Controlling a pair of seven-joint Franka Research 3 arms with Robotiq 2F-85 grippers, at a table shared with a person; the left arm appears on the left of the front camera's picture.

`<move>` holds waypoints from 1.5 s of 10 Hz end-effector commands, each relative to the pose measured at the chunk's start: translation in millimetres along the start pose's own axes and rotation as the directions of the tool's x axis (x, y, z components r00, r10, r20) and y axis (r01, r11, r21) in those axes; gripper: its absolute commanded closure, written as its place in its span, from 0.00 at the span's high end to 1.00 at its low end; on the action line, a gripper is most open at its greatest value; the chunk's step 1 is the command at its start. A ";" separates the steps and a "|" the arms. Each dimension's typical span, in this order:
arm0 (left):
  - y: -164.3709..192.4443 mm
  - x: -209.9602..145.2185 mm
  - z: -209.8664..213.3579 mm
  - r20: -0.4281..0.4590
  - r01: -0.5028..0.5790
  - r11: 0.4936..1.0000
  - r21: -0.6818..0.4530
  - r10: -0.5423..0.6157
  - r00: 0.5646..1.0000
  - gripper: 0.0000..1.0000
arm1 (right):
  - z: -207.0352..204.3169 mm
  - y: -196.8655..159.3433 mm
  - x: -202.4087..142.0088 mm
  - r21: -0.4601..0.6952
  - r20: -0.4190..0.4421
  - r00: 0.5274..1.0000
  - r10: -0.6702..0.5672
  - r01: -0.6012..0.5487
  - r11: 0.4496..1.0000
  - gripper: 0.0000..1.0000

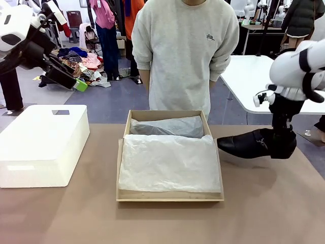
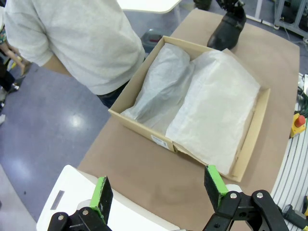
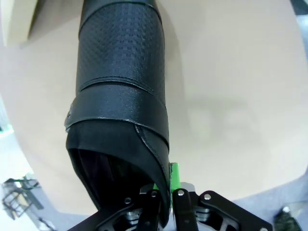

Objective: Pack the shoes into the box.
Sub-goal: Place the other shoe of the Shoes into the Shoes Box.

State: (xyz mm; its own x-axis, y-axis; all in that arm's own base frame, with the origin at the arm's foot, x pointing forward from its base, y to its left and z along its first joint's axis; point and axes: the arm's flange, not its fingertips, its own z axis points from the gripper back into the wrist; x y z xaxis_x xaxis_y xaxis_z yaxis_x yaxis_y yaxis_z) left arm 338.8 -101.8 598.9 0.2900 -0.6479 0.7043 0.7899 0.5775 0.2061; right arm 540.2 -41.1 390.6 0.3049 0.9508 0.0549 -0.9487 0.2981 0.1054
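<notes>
An open tan cardboard box (image 1: 170, 197) sits mid-table (image 1: 152, 223), lined with white tissue paper (image 1: 167, 162) that covers its floor, with a paper-wrapped shape across its twelve o'clock end. At three o'clock from the box is a black glossy shoe (image 1: 244, 145), its toe just beside the box's wall. The right gripper (image 1: 283, 145) meets the shoe at the heel end. At nine o'clock stands a white plastic box (image 1: 40, 147), apart from the cardboard one. The left gripper (image 1: 77, 85) hangs in the air at ten o'clock. A person (image 1: 183, 51) in a grey sweatshirt stands at twelve o'clock.
</notes>
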 end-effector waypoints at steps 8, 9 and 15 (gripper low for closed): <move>0.3 0.4 1.1 0.005 0.002 1.000 -0.009 -0.002 1.000 1.00 | 97.6 44.0 27.9 0.038 0.085 0.920 -0.383 0.381 0.924 0.00; 0.3 0.4 1.1 0.005 0.002 1.000 -0.009 -0.002 1.000 1.00 | 94.0 37.4 20.4 0.038 0.079 0.923 -0.376 0.374 0.927 0.00; 0.3 0.4 1.1 0.005 0.002 1.000 -0.009 -0.002 1.000 1.00 | 100.2 43.6 37.4 0.035 0.114 0.903 -0.413 0.412 0.910 0.00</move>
State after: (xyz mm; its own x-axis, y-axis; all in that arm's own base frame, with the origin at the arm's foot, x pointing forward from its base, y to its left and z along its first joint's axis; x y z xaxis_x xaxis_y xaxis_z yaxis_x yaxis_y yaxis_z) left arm 338.9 -101.8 598.9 0.2901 -0.6480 0.7042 0.7899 0.5776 0.2061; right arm 519.8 -15.0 485.9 0.6485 0.7564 0.0855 -0.7583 0.6320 0.1597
